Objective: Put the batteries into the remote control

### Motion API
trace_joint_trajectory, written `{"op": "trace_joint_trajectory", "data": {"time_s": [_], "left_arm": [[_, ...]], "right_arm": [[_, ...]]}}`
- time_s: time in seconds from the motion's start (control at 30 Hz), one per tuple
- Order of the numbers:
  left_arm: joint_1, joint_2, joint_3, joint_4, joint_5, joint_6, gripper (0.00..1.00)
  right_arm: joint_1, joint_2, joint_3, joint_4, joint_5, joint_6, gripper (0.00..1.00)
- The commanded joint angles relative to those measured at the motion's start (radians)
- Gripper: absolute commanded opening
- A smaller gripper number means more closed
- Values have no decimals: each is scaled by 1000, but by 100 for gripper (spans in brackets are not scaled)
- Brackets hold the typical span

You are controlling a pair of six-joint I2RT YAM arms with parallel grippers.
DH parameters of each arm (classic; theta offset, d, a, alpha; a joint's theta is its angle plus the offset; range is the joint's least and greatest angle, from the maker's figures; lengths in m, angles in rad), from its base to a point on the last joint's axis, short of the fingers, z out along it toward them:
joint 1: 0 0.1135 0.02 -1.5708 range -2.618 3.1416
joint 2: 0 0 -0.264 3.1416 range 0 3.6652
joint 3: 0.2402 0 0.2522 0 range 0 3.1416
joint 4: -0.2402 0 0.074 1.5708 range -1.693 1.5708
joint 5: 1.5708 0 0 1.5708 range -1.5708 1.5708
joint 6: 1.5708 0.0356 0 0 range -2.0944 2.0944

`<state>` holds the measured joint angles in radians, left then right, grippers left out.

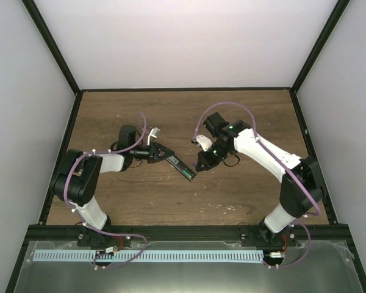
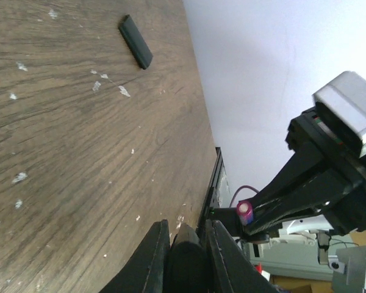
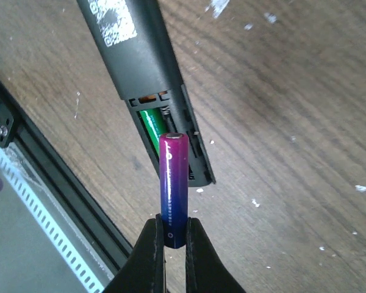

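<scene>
My left gripper [image 1: 165,154] is shut on one end of the black remote control [image 1: 184,167] and holds it pointing right. In the left wrist view the remote [image 2: 188,262] sits clamped between the fingers [image 2: 151,256]. Its open battery compartment [image 3: 171,131] faces the right wrist camera, and the green battery [image 3: 151,124] lies inside it. My right gripper [image 3: 174,231] is shut on the lower end of the purple battery [image 3: 174,180]. That battery's top end is just in front of the empty slot beside the green one. The purple battery also shows in the left wrist view [image 2: 246,212].
A small black flat cover [image 2: 136,41] lies loose on the wooden table [image 1: 244,189], away from both grippers. Black frame rails [image 1: 189,229] border the table's near edge, and white walls enclose the other sides.
</scene>
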<state>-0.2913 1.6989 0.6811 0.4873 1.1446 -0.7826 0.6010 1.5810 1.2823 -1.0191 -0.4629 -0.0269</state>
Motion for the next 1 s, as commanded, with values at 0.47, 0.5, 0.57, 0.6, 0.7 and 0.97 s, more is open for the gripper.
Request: {"op": "trace_joint_trajectory", "data": {"time_s": [0.47,0.5,0.57,0.6,0.7,0.97], "left_arm": [[-16,3,60,27,95,-4,0],[-16,3,62,26,97,-6,0],[-16,2,63,23,99,-6,0],[-16,2,64,22,101,-7,0],[-17,2,65,22,109,-7,0],[-24,1,68,17,127,-9,0]], "right_arm": [[64,78,62,-62,-52,-48,1],[65,80,62,-62,-49,-48,1],[66,84,64,-62,-49,-50,1],[66,87,65,-64,-46,-49,1],[66,97,70,-69,-31,-48,1],[67,114,79,-74,16,-37,1]]}}
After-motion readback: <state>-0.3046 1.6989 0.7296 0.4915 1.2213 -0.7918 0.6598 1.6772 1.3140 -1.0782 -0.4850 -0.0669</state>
